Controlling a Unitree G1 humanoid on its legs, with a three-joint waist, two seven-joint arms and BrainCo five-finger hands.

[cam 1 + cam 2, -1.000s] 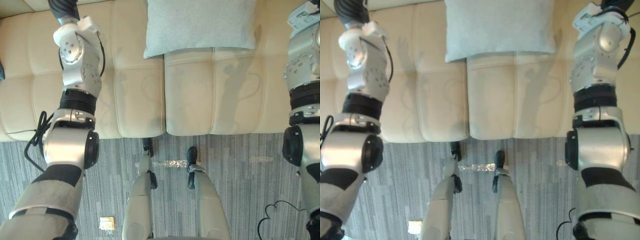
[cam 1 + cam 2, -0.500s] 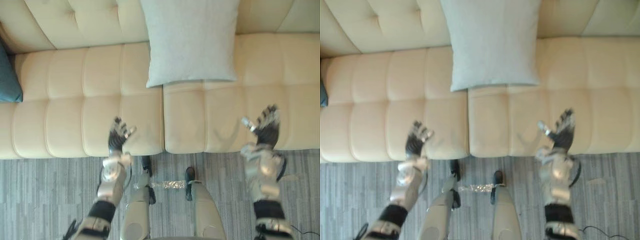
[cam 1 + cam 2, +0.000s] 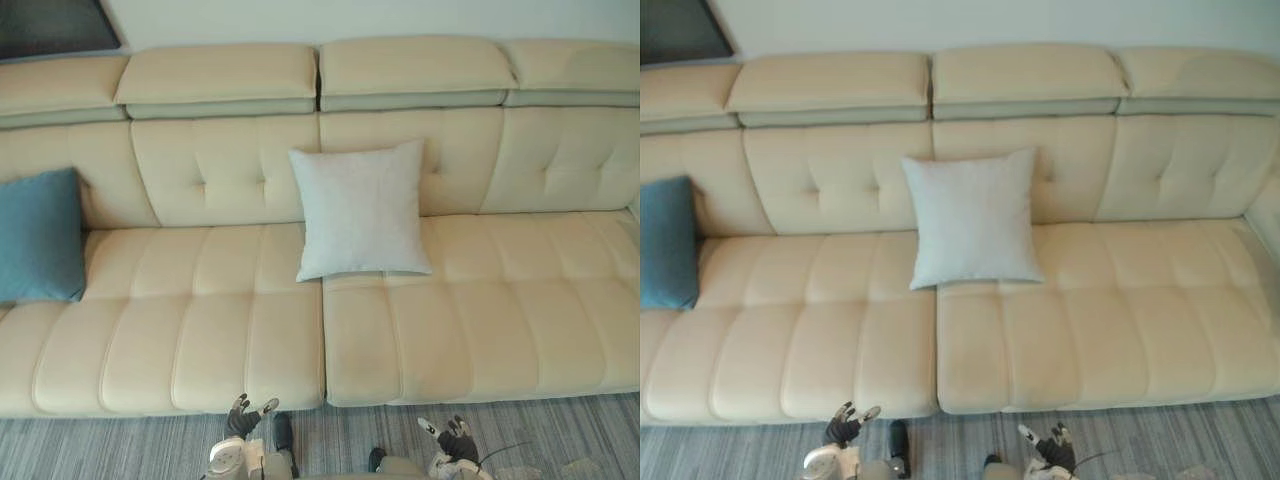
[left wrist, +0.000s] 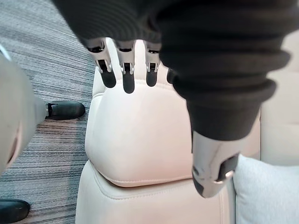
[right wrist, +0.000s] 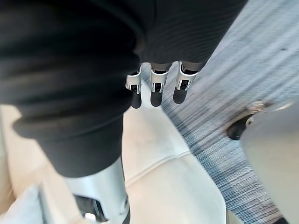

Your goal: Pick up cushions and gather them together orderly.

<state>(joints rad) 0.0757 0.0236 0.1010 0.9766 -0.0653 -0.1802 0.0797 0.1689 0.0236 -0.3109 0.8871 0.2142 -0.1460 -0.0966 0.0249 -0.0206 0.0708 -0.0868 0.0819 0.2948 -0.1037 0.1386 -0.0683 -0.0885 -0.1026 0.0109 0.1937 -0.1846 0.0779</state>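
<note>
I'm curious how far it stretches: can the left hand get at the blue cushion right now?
Probably not yet. The left hand is open by the front edge of the sofa, while the blue cushion leans on the backrest at the far left end. Nothing blocks the way.

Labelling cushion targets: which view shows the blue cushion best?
Left eye view: the blue cushion leans on the sofa backrest, nearly whole. Right eye view cuts it to a narrower strip. Wrist views face sofa and carpet.

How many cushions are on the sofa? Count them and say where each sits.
2. A light grey cushion leans on the back of the sofa near its middle; a blue cushion stands at its left end, cut by the view's edge. Others may lie out of view.
</note>
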